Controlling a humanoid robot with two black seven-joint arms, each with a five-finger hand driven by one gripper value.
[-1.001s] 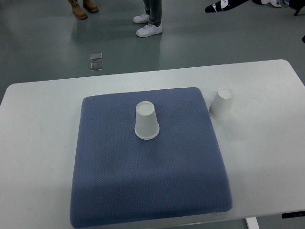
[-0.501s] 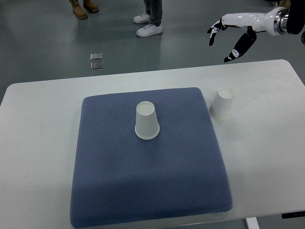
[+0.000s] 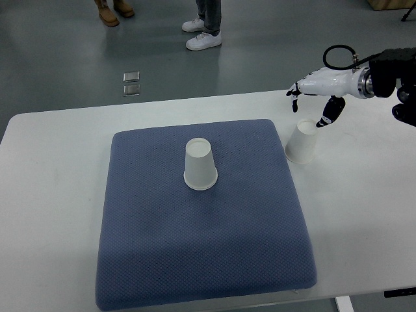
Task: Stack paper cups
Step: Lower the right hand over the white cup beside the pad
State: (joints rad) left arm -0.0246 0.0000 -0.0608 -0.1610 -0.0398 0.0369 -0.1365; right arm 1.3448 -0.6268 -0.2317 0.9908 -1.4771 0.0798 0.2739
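1. White desk (image 3: 58, 214) across the frame, grey floor (image 3: 65, 58) beyond its far edge.
2. Blue pad (image 3: 201, 260) spread over the desk's middle, reaching close to the near edge.
3. One cup (image 3: 199, 164) upside down on the pad, a little toward 12 o'clock from the pad's centre, base up, rim flat on the fabric.
4. Second cup (image 3: 302, 141) also upside down, on bare desk at 3 o'clock of the first, just beside the pad's far right corner, well apart from the first cup.
5. Right hand (image 3: 320, 88) in from the right edge at about 2 o'clock of the frame, white shell with dark fingertips, black forearm and a cable loop behind it.
6. Fingers (image 3: 328, 112) spread and loosely curved downward, pinching nothing; one dark-tipped finger pointing down at 1 o'clock of the second cup, very near its base, contact not clear from this angle.
7. Other fingertips reaching toward 9 o'clock from the palm, above bare desk, clear of both cups.
8. Left hand nowhere in the frame.
9. On the floor at 11 o'clock of the pad, a small clear square (image 3: 132, 83) with a second like it close by.
10. At the top edge, a person's white shoes (image 3: 203, 34) at 12 o'clock and tan boots (image 3: 112, 10) toward 11 o'clock, legs cut off by the frame.
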